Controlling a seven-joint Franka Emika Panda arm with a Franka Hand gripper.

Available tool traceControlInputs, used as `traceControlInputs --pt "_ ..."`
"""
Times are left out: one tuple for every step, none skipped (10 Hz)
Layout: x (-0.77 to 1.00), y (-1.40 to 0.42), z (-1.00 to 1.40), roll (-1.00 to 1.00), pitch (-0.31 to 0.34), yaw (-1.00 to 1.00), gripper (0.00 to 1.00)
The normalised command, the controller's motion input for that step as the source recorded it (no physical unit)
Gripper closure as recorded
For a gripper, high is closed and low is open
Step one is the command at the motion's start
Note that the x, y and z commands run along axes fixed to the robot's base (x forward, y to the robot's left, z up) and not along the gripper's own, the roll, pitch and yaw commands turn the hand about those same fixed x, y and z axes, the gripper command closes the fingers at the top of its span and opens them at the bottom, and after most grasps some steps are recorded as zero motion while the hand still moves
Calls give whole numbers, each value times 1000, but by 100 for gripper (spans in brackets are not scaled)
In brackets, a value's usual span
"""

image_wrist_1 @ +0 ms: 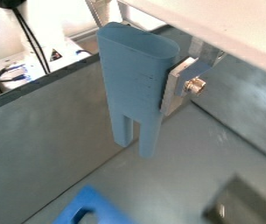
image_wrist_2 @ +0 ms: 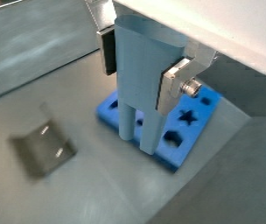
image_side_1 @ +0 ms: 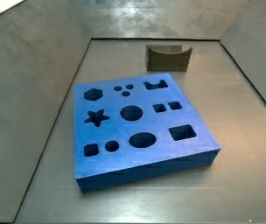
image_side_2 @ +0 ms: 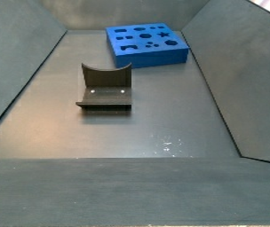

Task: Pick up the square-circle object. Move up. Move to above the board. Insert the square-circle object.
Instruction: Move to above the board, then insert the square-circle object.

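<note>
My gripper (image_wrist_2: 142,72) is shut on the square-circle object (image_wrist_2: 138,87), a tall grey-blue slab hanging upright with its two prongs pointing down. Silver fingers (image_wrist_2: 174,86) clamp its upper part from both sides. It also shows in a wrist view (image_wrist_1: 136,79), with one finger (image_wrist_1: 180,83) beside it. The bright-blue board (image_wrist_2: 192,118) lies on the floor well below the prongs, and only a corner of it shows in a wrist view (image_wrist_1: 91,210). In both side views the board (image_side_1: 142,122) (image_side_2: 147,44) lies flat with its holes empty. The gripper and slab are out of both side views, but for the prong tips at the top edge of one.
The dark fixture (image_side_2: 106,87) stands on the grey floor apart from the board. It also shows in a side view (image_side_1: 168,58) and, blurred, in both wrist views (image_wrist_2: 42,144) (image_wrist_1: 247,206). Sloping grey walls (image_side_2: 19,80) enclose the floor.
</note>
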Motion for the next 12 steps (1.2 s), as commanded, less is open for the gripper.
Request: traceControlInputs --pt "514 -1000 91 -44 125 -380 100" --pt "525 -1000 93 -30 134 -222 100" --pt "535 -1000 95 -15 141 -140 100" --pt "570 -1000 106 -2 148 -54 100" --pt "468 -780 91 17 150 -27 100" --pt "292 -403 53 53 161 -12 100" --pt "223 -275 47 50 144 -10 100" --pt "-197 0 -26 49 -54 0 100" --pt "54 0 0 0 0 14 100" --pt "-169 -354 -874 0 -171 91 100" --pt "-300 -391 -917 64 -157 43 100" --pt "-380 -400 -809 44 -210 26 100"
